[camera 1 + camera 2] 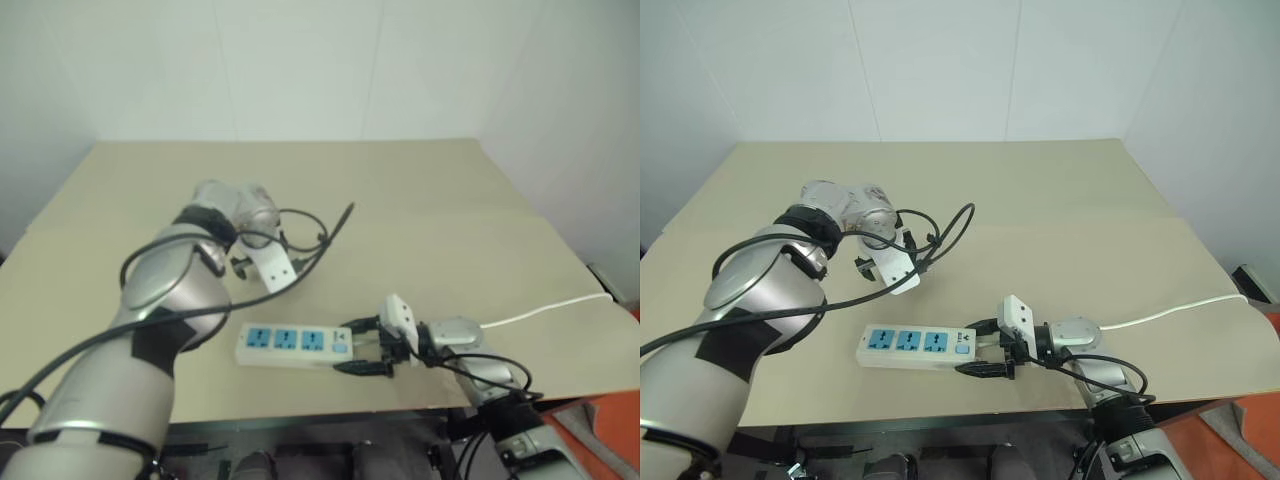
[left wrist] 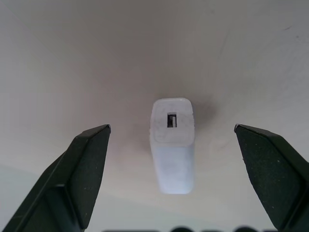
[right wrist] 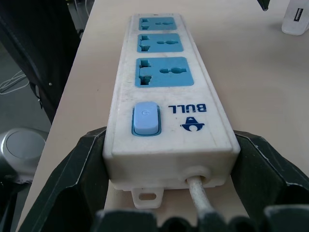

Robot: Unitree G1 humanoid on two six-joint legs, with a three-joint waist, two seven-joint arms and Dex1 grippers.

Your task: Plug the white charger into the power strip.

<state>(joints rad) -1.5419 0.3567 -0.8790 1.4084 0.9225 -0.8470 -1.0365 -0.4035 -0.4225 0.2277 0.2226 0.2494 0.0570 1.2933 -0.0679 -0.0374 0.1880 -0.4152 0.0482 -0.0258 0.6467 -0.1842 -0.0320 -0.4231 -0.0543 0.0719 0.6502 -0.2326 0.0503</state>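
White charger standing free on the table, power strip clamped at its cord end.

The white charger (image 2: 173, 145) is a small smooth plastic block with rounded edges and a dark rectangular port in its upper face; it stands on the matte beige table (image 1: 420, 190), between the wide-apart fingers of the left gripper (image 2: 173, 169), touched by neither. The power strip (image 3: 166, 96) is a long glossy white bar lying flat near the table's front edge, with three blue socket faces in a row, a pale blue switch and a thin white cord (image 1: 545, 308) running off toward the table's right edge. The right gripper (image 3: 169, 159) has its black fingers pressed against both long sides of the strip's cord end.
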